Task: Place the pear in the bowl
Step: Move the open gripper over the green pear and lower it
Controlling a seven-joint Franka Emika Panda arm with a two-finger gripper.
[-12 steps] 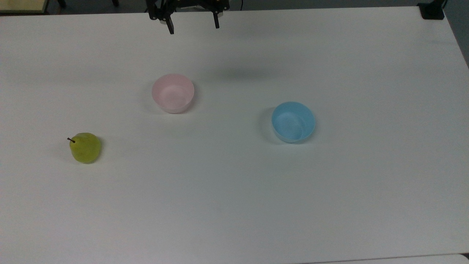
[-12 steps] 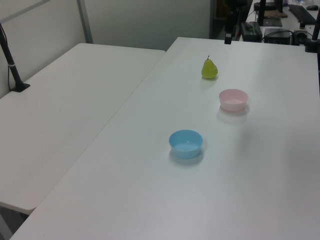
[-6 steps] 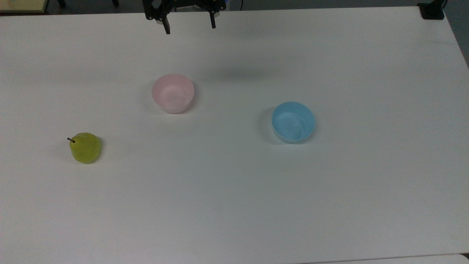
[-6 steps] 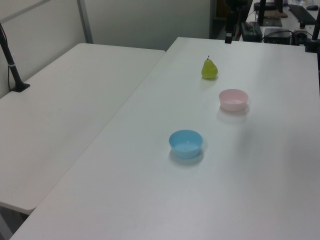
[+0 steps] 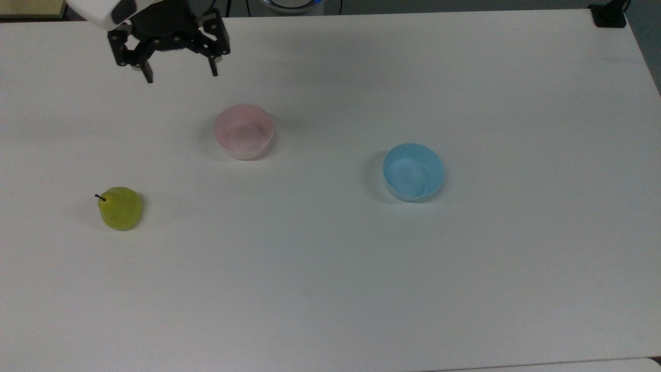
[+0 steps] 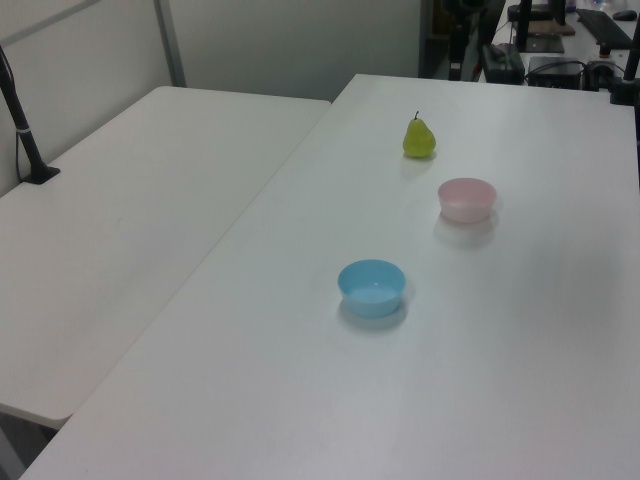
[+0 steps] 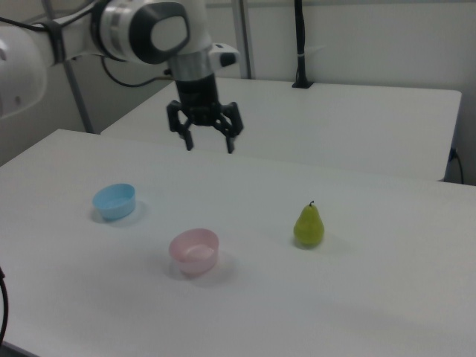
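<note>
The yellow-green pear (image 5: pixel 120 208) stands upright on the white table at the top view's left, stem up; I also see the pear (image 6: pixel 419 137) in the left view and the pear (image 7: pixel 309 224) in the right view. The pale pink bowl (image 5: pixel 244 131) sits empty to the right of it in the top view, and the same pink bowl (image 7: pixel 194 251) is left of the pear in the right view. My gripper (image 5: pixel 181 76) hangs open and empty in the air above the table, well away from the pear and behind the pink bowl; the gripper (image 7: pixel 209 143) points its fingers down.
A light blue bowl (image 5: pixel 413 171) sits empty at the top view's right of the pink one. A second white table (image 6: pixel 120 230) adjoins at the left view's left. A black post base (image 5: pixel 608 15) stands at the table's far right corner.
My gripper has swung toward the top view's left and come a little lower and nearer. Its fingers stay open. Pear and bowls have not moved.
</note>
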